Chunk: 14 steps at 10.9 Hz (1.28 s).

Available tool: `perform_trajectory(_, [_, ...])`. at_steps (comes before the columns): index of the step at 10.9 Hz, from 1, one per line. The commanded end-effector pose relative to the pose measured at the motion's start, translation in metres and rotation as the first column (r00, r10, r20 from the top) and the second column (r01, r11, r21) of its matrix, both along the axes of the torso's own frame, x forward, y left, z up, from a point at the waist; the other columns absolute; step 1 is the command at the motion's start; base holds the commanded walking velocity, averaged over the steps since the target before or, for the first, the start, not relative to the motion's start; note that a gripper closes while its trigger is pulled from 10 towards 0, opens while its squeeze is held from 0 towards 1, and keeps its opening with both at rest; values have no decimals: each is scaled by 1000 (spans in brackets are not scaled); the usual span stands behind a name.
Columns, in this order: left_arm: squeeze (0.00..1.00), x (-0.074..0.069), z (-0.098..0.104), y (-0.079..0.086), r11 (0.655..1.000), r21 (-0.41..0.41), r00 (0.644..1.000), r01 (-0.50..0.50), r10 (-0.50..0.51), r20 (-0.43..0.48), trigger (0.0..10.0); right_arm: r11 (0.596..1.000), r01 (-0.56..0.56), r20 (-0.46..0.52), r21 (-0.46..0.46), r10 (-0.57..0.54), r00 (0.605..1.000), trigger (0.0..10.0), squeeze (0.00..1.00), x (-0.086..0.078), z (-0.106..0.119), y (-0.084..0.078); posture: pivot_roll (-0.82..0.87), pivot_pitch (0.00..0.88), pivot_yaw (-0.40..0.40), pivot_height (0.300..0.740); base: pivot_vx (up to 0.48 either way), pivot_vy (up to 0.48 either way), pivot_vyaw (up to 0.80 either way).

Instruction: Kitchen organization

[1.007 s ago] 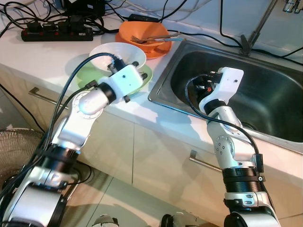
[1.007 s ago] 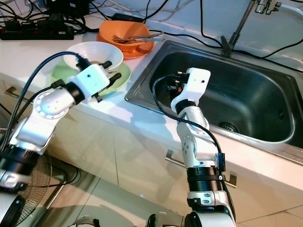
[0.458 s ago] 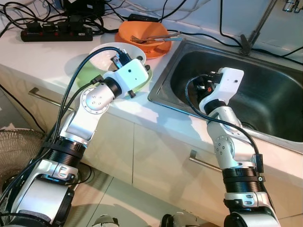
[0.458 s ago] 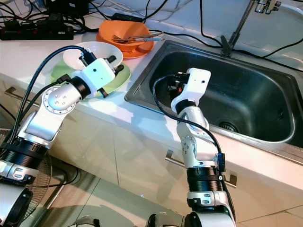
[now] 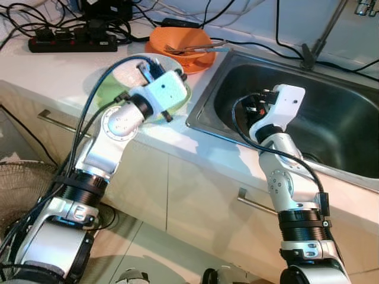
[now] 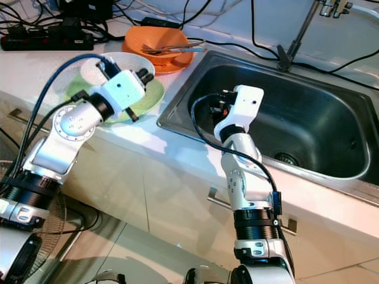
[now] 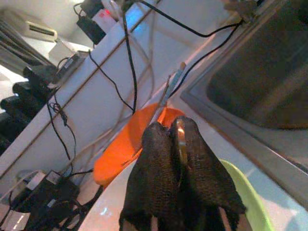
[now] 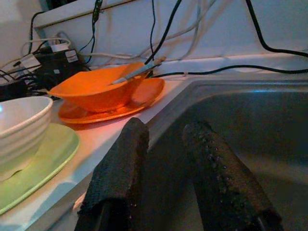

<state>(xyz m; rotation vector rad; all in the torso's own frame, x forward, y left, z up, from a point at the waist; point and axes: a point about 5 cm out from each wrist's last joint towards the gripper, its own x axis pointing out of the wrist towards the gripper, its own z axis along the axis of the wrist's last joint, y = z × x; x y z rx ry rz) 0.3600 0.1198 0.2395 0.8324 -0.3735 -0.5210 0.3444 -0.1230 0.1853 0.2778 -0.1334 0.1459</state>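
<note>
A white bowl stands on a light green plate on the counter, left of the sink. My left gripper is at the bowl's sink-side edge. In the left wrist view its fingers are shut with a thin rim pinched between them, apparently the bowl's. An orange bowl holding cutlery sits on an orange plate just behind. My right gripper hangs open inside the left part of the sink, with nothing between its fingers.
A black power strip and tangled cables lie along the back of the counter. The tap's stem rises behind the sink. Cabinet fronts with handles run below the counter, and a fan stands on the floor at left.
My left gripper has risen a little by the bowl's rim. The right arm has not moved.
</note>
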Motion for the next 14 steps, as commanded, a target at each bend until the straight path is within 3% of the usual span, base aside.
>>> perform_trajectory(1, [0,1,-2,-2,1000,11,1000,2,-2,-15,0,1000,14,5,7,-14,1000,10000,0,0,1,-4,-17,57,-61,719,0,0,0])
perform_trajectory(3, [0,1,-1,-3,999,40,1000,2,-2,3,0,1000,15,4,8,-15,1000,10000,0,0,1,-4,-18,55,-60,719,0,0,0])
perform_trajectory(5, [0,1,13,-4,996,94,997,-7,-1,81,0,1000,14,3,9,-14,1000,10000,0,0,0,-4,-18,55,-60,719,0,0,0])
perform_trajectory(6, [0,-1,34,-6,989,144,974,-40,6,228,0,1000,13,3,10,-13,1000,10000,0,0,0,-3,-18,55,-60,719,0,0,0])
perform_trajectory(8, [0,-10,73,-15,995,91,902,-37,-6,431,0,1000,10,2,11,-10,1000,10000,0,1,0,-2,-12,52,-62,719,0,0,0])
perform_trajectory(9, [0,-15,83,-20,998,60,885,-2,-26,464,9333,1000,10,2,12,-10,1000,10000,0,1,0,-2,-11,49,-61,719,0,0,0])
perform_trajectory(10, [0,-18,87,-23,999,42,879,27,-43,474,10000,1000,11,3,12,-11,1000,10000,0,1,0,-2,-11,48,-60,719,0,0,0])
perform_trajectory(11, [0,-31,99,-36,982,-64,859,175,-121,498,10000,1000,15,6,13,-15,1000,10000,0,1,0,-2,-10,47,-59,719,0,0,0])
perform_trajectory(12, [0,-35,103,-40,953,-174,869,248,-139,475,10000,1000,16,11,5,-17,1000,10000,0,2,1,-2,-11,46,-56,719,0,0,0])
perform_trajectory(14, [0,-39,114,-44,837,-410,899,362,-199,389,10000,1000,20,21,0,-20,1000,10000,0,1,2,-4,-11,46,-56,719,0,0,0])
